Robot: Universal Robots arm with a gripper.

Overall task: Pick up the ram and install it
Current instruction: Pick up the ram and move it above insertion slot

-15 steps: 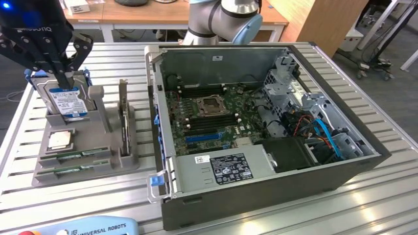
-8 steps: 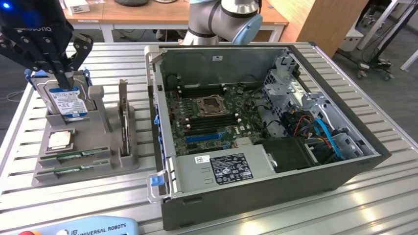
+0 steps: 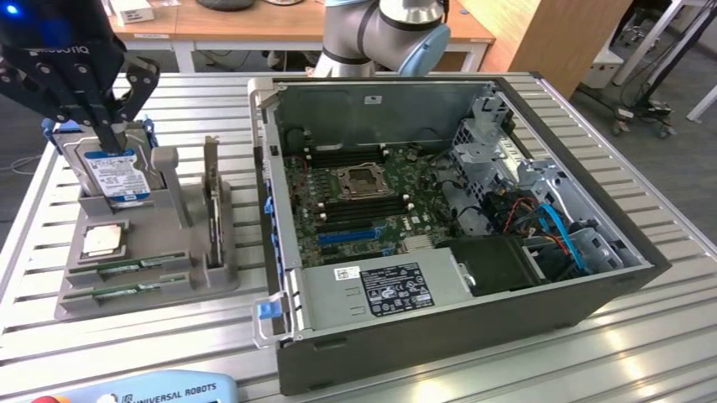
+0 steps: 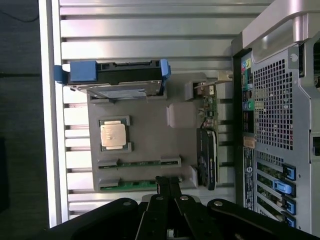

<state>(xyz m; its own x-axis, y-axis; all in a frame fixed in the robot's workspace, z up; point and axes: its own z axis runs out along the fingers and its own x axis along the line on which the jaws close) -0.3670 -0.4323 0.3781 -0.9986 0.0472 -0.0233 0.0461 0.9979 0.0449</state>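
hovering shut gripper, ram lying in its holder

a slatted metal table (image 3: 627,353) carried everything. an open computer case (image 3: 448,357) filled its middle and the side toward the exterior view's right. a grey holder (image 3: 213,277) sat near the table edge at the exterior view's left. the gripper (image 3: 112,144) hung over it, fingers pressed together on nothing, overlapping the upright hard drive (image 3: 112,172). an expansion card (image 3: 211,193) stood along the holder's case-side edge. a processor (image 3: 101,239) lay flat. the ram (image 3: 140,267) lay slotted by the holder's edge nearest the exterior camera, a second stick (image 3: 129,291) beside it.
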